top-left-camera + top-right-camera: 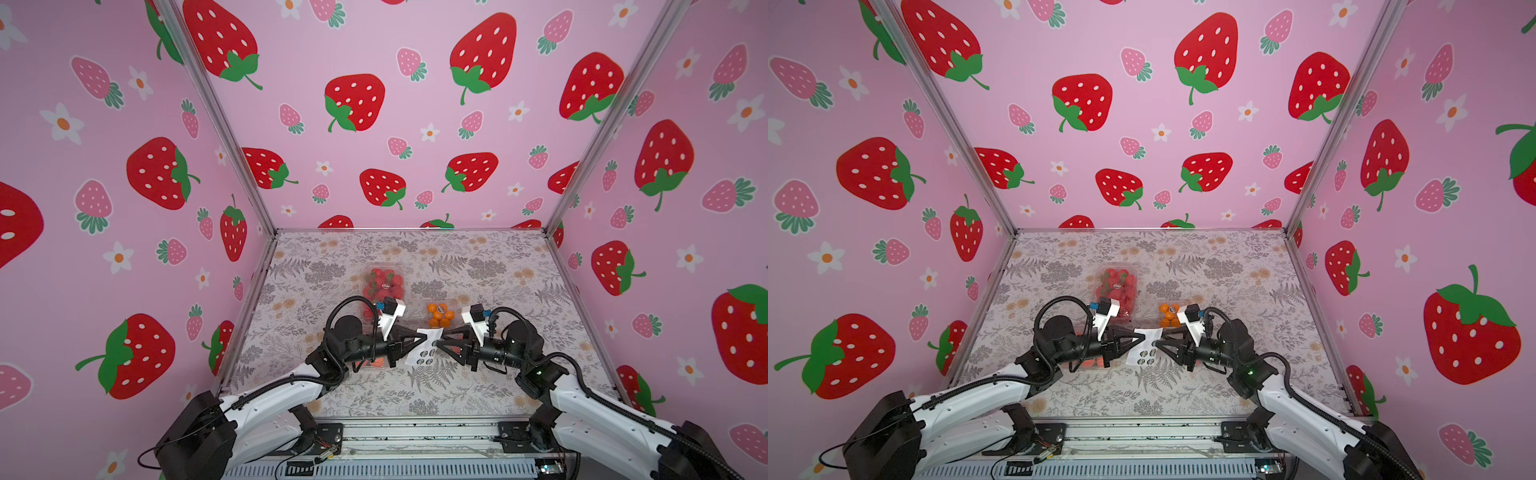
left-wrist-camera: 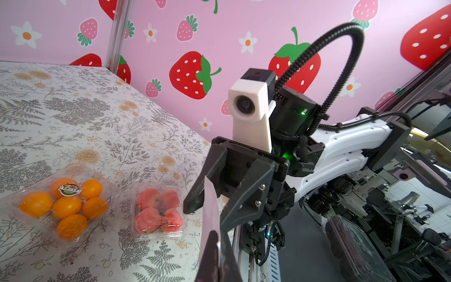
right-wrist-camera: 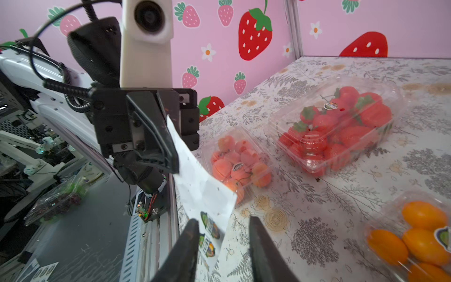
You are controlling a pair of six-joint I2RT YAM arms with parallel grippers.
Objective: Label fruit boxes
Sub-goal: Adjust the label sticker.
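My left gripper (image 1: 424, 338) (image 2: 219, 240) is shut on a white sheet of round stickers (image 1: 423, 348) (image 3: 202, 188) and holds it above the table. My right gripper (image 1: 436, 343) (image 3: 223, 224) faces it, open, with the sheet's sticker end between its fingers. Behind the grippers stand the fruit boxes: a large one of strawberries (image 1: 382, 284) (image 3: 341, 127) and a small one of oranges (image 1: 440, 315) (image 2: 66, 205). A large box of peach-pink fruit (image 3: 239, 166) lies mostly under my left arm. A small one (image 2: 158, 212) lies beside the oranges. The strawberry, orange and large peach-pink lids each carry a sticker.
The floral table (image 1: 478, 270) ends at a metal rail (image 1: 415, 432) at the front. Pink strawberry walls and metal posts (image 1: 257, 199) close in the other three sides. Beyond the rail lie a clear pack of dark fruit (image 3: 56, 200) and another sticker sheet (image 3: 41, 271).
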